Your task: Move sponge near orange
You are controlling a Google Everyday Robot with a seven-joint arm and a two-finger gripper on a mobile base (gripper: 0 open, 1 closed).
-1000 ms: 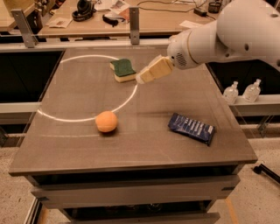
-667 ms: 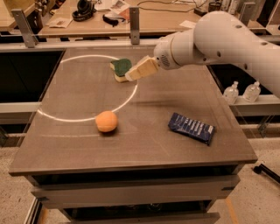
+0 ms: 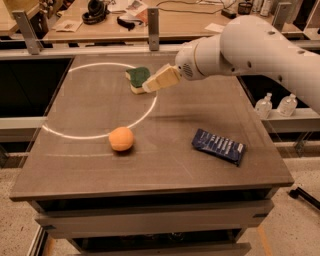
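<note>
The sponge point(image 3: 137, 79), dark green on top with a pale yellow body, lies at the back middle of the brown table point(image 3: 90, 170). The orange point(image 3: 121, 138) sits well in front of it, left of the table's middle. My gripper point(image 3: 152, 84), cream-coloured at the end of a white arm, reaches in from the right. Its tips are still in the air above the sponge's right side and cover part of it.
A dark blue snack packet point(image 3: 219, 145) lies on the right front part of the table. A bright ring of light point(image 3: 100, 100) crosses the left half. A cluttered workbench point(image 3: 125, 15) stands behind. Two small bottles point(image 3: 276, 105) stand off the right edge.
My arm has swung left and slightly down, bringing the gripper from right of the sponge to above its right side. The sponge, orange and packet have not moved.
</note>
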